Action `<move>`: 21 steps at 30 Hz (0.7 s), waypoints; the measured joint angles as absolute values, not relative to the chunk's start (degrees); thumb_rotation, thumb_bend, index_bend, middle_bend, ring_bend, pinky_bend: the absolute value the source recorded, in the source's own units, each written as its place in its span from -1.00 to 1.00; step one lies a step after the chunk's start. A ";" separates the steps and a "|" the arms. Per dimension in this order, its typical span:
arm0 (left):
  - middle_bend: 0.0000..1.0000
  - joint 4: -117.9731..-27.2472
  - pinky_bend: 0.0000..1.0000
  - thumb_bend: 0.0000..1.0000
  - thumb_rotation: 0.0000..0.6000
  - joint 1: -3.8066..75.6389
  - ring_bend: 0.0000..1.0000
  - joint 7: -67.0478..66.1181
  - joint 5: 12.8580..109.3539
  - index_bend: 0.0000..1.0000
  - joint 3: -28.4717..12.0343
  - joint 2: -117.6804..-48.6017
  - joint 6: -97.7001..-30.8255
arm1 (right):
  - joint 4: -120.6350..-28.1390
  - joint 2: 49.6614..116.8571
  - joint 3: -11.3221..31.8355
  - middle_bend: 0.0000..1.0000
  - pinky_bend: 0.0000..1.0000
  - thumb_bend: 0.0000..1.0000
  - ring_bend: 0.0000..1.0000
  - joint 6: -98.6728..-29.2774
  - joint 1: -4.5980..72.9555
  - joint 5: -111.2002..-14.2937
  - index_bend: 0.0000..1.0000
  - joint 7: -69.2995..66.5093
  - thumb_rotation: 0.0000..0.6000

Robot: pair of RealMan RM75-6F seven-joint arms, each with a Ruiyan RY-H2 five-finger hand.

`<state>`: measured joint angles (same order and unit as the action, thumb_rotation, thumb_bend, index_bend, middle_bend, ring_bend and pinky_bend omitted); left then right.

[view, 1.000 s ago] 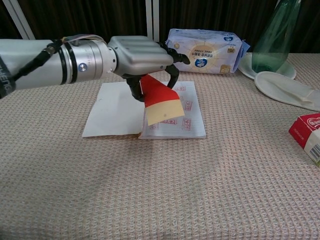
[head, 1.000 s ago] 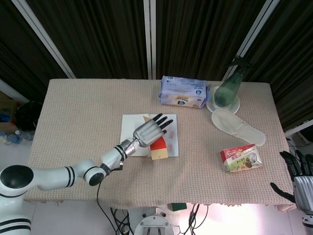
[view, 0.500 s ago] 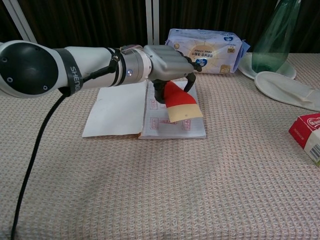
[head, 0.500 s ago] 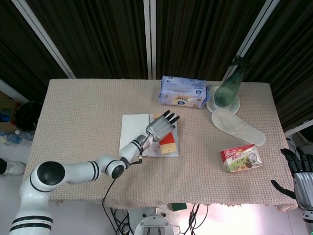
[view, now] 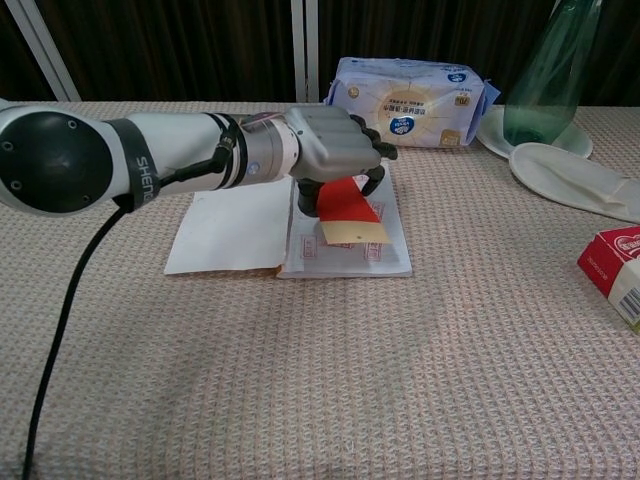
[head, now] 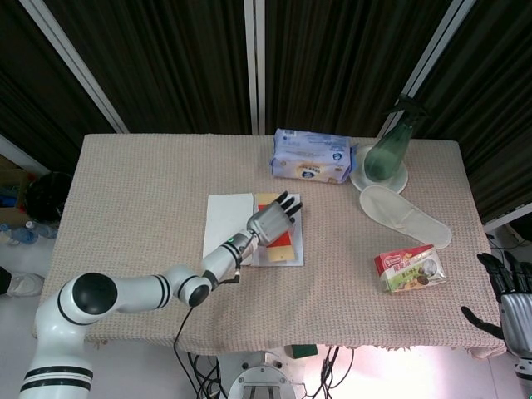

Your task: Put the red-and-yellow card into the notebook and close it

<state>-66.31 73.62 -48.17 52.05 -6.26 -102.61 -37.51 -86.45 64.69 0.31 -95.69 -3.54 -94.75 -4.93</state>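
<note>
The worktop is covered by a beige woven cloth. Nearest the robot, at the right edge, sits a red-and-green carton, seen only partly in the chest view. Off the worktop's right corner the right hand hangs with its dark fingers spread and nothing in them.

Toward the middle lies the open notebook, its blank white page on the left and a page printed with red stamps on the right. The left hand reaches over the right page, palm down, its fingers curled over the top of the red-and-yellow card and pinching it. The card lies low over the stamped page, red middle under the hand, one yellow end pointing toward the robot; whether it lies fully flat on the paper cannot be told. In the head view the card shows just beside the hand.

Further back stands a blue-and-white tissue pack. To its right a white slipper lies beside a white plate carrying a green spray bottle.
</note>
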 measured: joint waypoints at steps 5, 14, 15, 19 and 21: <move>-1.00 -67.06 -0.86 -0.44 1.00 73.58 -1.00 -48.31 51.81 -0.43 -5.29 -102.39 -38.38 | -86.27 64.79 0.24 -0.75 -0.73 -0.85 -0.97 -96.01 -3.72 -94.81 -0.73 -5.01 1.00; -1.00 -67.45 -0.86 -0.44 1.00 73.08 -1.00 -48.28 52.76 -0.43 -3.52 -102.52 -39.58 | -85.77 65.11 0.08 -0.75 -0.73 -0.85 -0.97 -96.45 -4.08 -94.86 -0.73 -5.36 1.00; -1.00 -67.40 -0.86 -0.44 1.00 73.02 -1.00 -48.28 52.82 -0.44 -3.45 -102.58 -39.75 | -85.76 65.13 0.06 -0.75 -0.73 -0.85 -0.97 -96.46 -4.07 -94.91 -0.73 -5.34 1.00; -1.00 -67.07 -0.86 -0.44 1.00 72.72 -1.00 -47.69 53.05 -0.48 -3.44 -102.81 -40.20 | -85.79 65.17 0.04 -0.75 -0.73 -0.85 -0.97 -96.85 -4.19 -95.11 -0.73 -5.25 1.00; -1.00 -66.92 -0.86 -0.45 1.00 72.66 -1.00 -47.75 53.36 -0.49 -3.26 -102.76 -40.38 | -85.83 65.17 0.02 -0.75 -0.73 -0.85 -0.97 -97.06 -4.35 -95.13 -0.73 -5.20 1.00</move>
<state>-66.92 72.66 -47.75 53.36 -3.26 -102.76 -40.38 -85.83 65.17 0.02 -97.06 -4.35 -95.13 -5.20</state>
